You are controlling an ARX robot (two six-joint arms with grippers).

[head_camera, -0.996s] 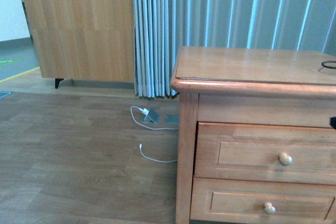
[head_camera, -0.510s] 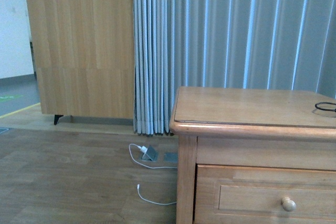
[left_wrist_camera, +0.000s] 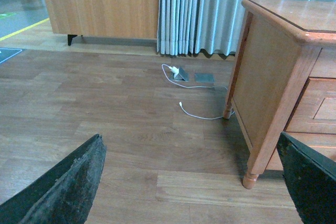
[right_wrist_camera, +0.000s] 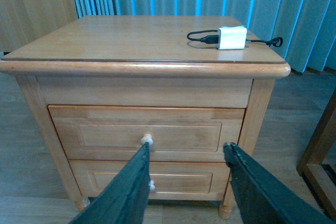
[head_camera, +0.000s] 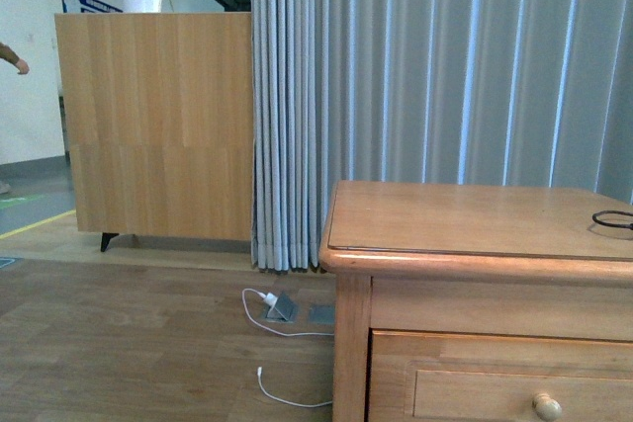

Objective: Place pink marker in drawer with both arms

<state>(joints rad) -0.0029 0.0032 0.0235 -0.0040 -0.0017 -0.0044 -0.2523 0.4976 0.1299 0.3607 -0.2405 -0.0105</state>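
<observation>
The pink marker is out of view in every frame. The wooden nightstand (right_wrist_camera: 142,40) faces my right gripper. Its taller upper drawer (right_wrist_camera: 173,129) is shut, with a round pale knob (right_wrist_camera: 147,139); a shallower drawer front (right_wrist_camera: 178,181) lies below it. In the front view only the drawer's top part (head_camera: 475,387) and knob (head_camera: 545,405) show. My right gripper (right_wrist_camera: 186,146) is open and empty in front of the drawers, one fingertip lined up with the knob. My left gripper (left_wrist_camera: 189,137) is open and empty above the floor, left of the nightstand (left_wrist_camera: 273,77).
A white charger (right_wrist_camera: 232,37) with a black cable lies on the nightstand top. A white cable and floor socket (head_camera: 282,306) lie on the wooden floor by the grey curtain (head_camera: 425,66). A wooden cabinet (head_camera: 158,126) stands at the back left. Another wooden leg (right_wrist_camera: 320,150) stands to the nightstand's right.
The front view has shifted upward: the nightstand sits lower in the picture, the lower drawer has left the frame, and a plant atop the cabinet has come into sight.
</observation>
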